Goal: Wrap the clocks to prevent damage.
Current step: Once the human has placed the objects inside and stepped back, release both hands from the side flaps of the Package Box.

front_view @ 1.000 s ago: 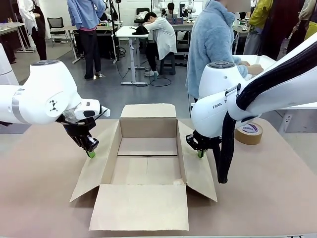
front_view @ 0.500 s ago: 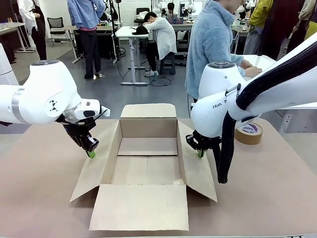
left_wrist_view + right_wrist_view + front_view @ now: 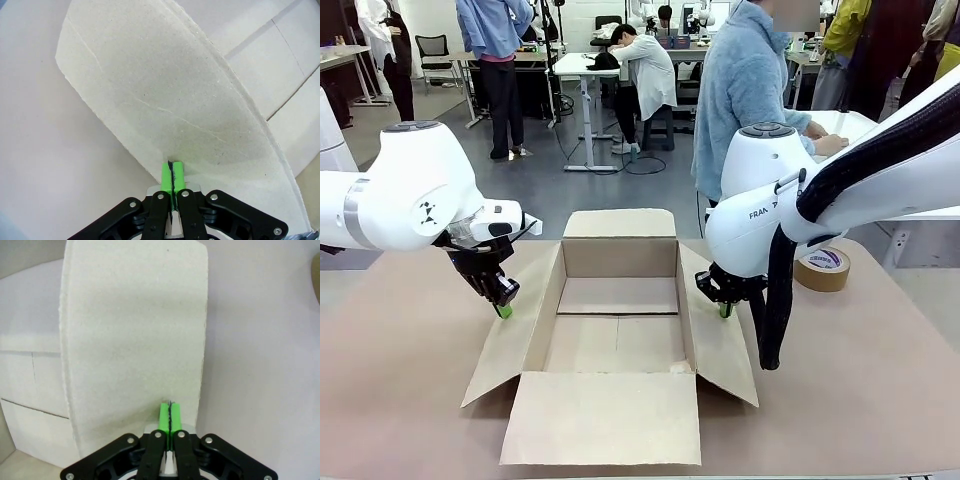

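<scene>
As the front view has it, the carton [image 3: 620, 258] sits open at centre frame on the table [image 3: 400, 400], its flaps splayed outward. Left gripper [image 3: 503, 310] comes in from the left of the frame, angled down, its green tip right at the outer edge of the left flap [image 3: 510, 345]. From the left wrist view, that claw [image 3: 171, 172] is pinched tight, pad against pad, with nothing between them. The tip is low over the flap's grey cardboard, and whether it touches I cannot tell.

Over on the right of the frame, the right gripper [image 3: 724, 310] points down at the upper part of the right flap [image 3: 720, 350]. The right wrist view gives the same story: claw [image 3: 170, 415] fully narrow, pads together, holding nothing, the flap running up the frame ahead of it.

A tape roll [image 3: 823, 268] lies flat at the right edge of the table, well apart from the carton. Behind the carton, upper middle, a person in a light blue fleece [image 3: 745, 100] stands turned away towards another table.

As for the clocks, I cannot tell where they are from these angles.
</scene>
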